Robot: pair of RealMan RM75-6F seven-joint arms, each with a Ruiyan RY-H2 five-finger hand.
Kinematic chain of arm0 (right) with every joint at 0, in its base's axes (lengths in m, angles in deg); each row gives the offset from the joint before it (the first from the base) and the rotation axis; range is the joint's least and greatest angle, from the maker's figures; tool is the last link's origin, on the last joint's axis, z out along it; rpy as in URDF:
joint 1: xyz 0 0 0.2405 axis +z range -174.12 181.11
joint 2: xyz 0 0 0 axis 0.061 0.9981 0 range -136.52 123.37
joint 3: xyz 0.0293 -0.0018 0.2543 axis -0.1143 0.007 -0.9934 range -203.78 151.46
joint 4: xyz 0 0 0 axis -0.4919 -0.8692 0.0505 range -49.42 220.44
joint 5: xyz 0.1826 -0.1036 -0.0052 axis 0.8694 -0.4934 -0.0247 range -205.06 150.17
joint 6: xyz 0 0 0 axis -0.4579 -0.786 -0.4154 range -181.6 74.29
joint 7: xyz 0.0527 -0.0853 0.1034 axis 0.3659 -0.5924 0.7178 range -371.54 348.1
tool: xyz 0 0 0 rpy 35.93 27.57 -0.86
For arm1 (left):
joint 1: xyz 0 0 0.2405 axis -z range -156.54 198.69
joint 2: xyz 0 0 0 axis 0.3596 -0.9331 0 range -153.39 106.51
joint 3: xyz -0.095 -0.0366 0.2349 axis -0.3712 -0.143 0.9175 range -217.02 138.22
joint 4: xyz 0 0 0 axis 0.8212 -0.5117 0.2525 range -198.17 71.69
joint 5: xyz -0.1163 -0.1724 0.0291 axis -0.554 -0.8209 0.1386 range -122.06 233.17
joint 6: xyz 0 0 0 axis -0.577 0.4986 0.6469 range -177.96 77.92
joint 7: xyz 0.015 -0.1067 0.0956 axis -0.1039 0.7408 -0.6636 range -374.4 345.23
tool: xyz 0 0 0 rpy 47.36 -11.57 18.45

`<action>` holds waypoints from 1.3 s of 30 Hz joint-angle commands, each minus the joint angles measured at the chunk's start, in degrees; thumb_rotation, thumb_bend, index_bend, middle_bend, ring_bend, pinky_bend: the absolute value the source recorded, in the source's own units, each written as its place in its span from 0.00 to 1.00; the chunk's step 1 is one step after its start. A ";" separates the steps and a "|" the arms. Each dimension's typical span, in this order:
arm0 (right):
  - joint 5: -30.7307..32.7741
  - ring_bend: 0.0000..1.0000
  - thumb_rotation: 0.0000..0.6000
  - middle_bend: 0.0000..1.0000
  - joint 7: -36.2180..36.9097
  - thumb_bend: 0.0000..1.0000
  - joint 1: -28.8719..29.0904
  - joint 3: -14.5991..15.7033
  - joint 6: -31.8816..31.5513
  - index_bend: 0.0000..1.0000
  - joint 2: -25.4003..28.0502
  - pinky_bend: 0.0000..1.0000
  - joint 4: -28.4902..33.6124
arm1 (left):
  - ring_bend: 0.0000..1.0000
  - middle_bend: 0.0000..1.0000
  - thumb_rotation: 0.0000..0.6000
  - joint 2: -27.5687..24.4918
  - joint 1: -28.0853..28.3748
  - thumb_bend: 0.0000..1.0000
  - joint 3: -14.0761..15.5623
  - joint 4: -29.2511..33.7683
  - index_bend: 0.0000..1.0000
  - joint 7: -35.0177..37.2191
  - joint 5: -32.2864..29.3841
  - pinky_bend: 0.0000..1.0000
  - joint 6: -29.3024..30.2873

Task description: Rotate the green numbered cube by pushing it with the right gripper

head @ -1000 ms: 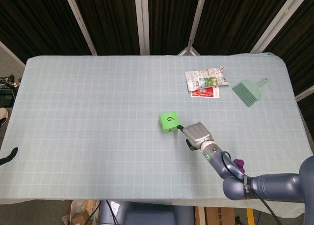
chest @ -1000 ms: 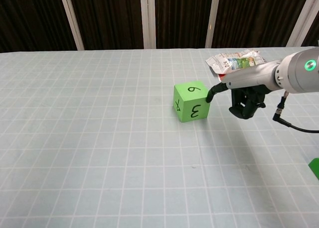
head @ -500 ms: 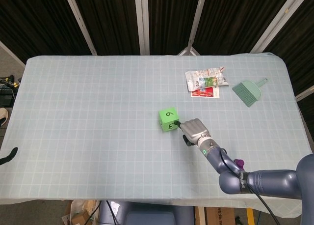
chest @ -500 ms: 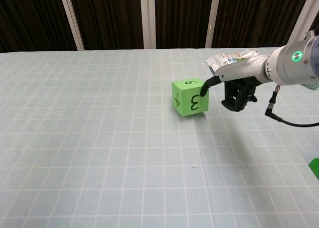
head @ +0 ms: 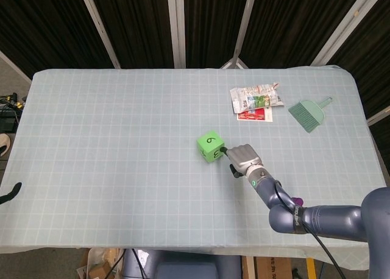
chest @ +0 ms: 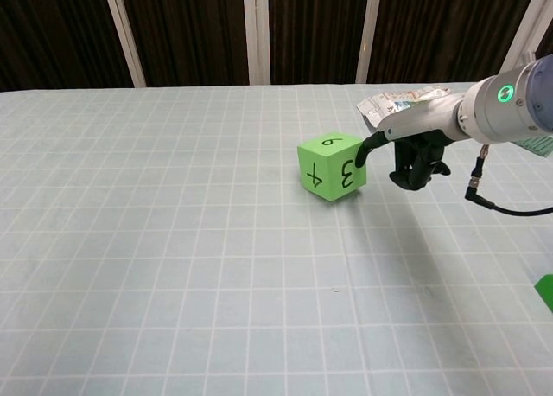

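While one green cube (head: pixel 210 146) sits, right robot hand (head: pixel 244 157) touches it.

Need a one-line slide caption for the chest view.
Right hand pushes one black fingertip against the green numbered cube on the gridded tablecloth.

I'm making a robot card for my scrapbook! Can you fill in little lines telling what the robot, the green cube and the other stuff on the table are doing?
Cube: green numbered cube on the table, showing 6 on top, 4 and 3 on its sides
Right hand: right hand, a dark fingertip touching the cube's 3 side
Left hand: a dark fingertip in view at the left edge
Other things: snack packets and a green dustpan, far right
Cover: checked cloth
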 commanded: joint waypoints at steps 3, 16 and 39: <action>0.22 0.78 1.00 0.82 0.12 0.68 0.32 0.24 0.59 0.14 -0.22 0.67 -0.58 | 0.00 0.00 1.00 0.10 0.02 0.34 0.09 0.08 0.11 -0.32 0.11 0.08 0.02; 5.32 0.78 1.00 0.82 -0.43 0.67 2.99 0.96 2.77 0.14 -2.55 0.67 -6.06 | 0.00 0.00 1.00 0.34 0.08 0.33 -0.03 0.02 0.11 -1.00 -0.21 0.08 0.03; -2.41 0.78 1.00 0.82 6.97 0.67 0.92 -1.21 9.98 0.14 -3.68 0.67 -12.68 | 0.00 0.00 1.00 0.58 0.35 0.34 -0.12 -0.05 0.11 -1.67 -0.74 0.08 -0.49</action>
